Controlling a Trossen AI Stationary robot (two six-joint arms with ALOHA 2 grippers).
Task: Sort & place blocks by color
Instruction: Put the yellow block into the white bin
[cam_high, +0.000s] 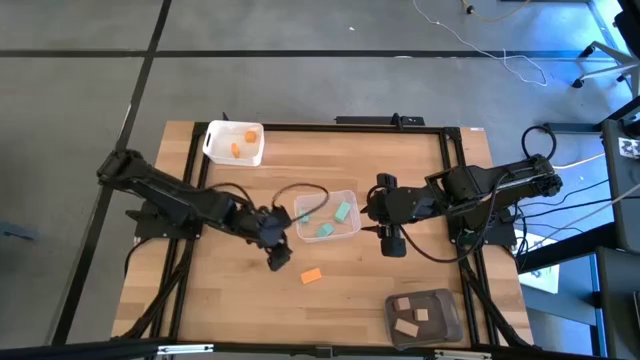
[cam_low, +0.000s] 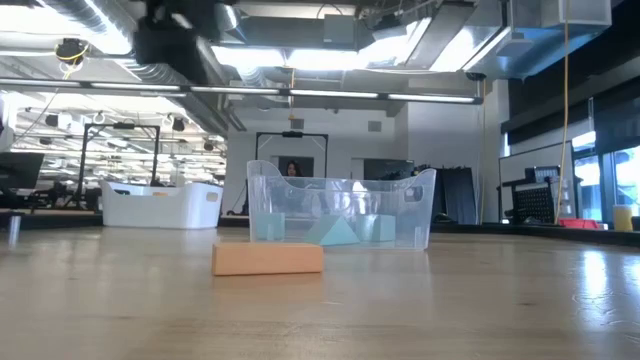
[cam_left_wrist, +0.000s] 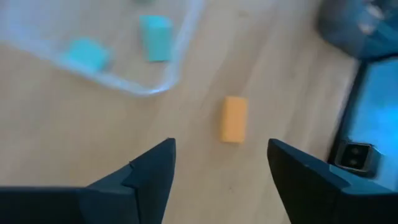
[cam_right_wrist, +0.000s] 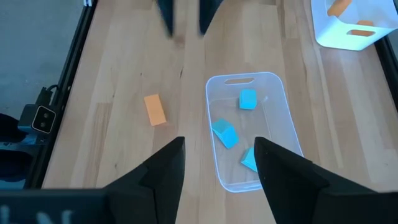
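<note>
A lone orange block (cam_high: 311, 275) lies flat on the wooden table near the front of the clear tub (cam_high: 327, 215), which holds three teal blocks (cam_right_wrist: 226, 134). My left gripper (cam_high: 279, 257) hovers open just left of the orange block (cam_left_wrist: 234, 118), which lies ahead of its fingers and untouched. My right gripper (cam_high: 392, 244) hangs open above the table at the clear tub's right end, with nothing between its fingers (cam_right_wrist: 221, 146). Two orange blocks (cam_high: 243, 141) lie in the white tub (cam_high: 218, 150).
A dark grey tub (cam_high: 446, 322) with tan blocks stands at the near right corner. The white tub stands at the far left. Black frame rails (cam_high: 452, 160) run along the table's edges. Bare wood lies around the orange block (cam_low: 267, 258).
</note>
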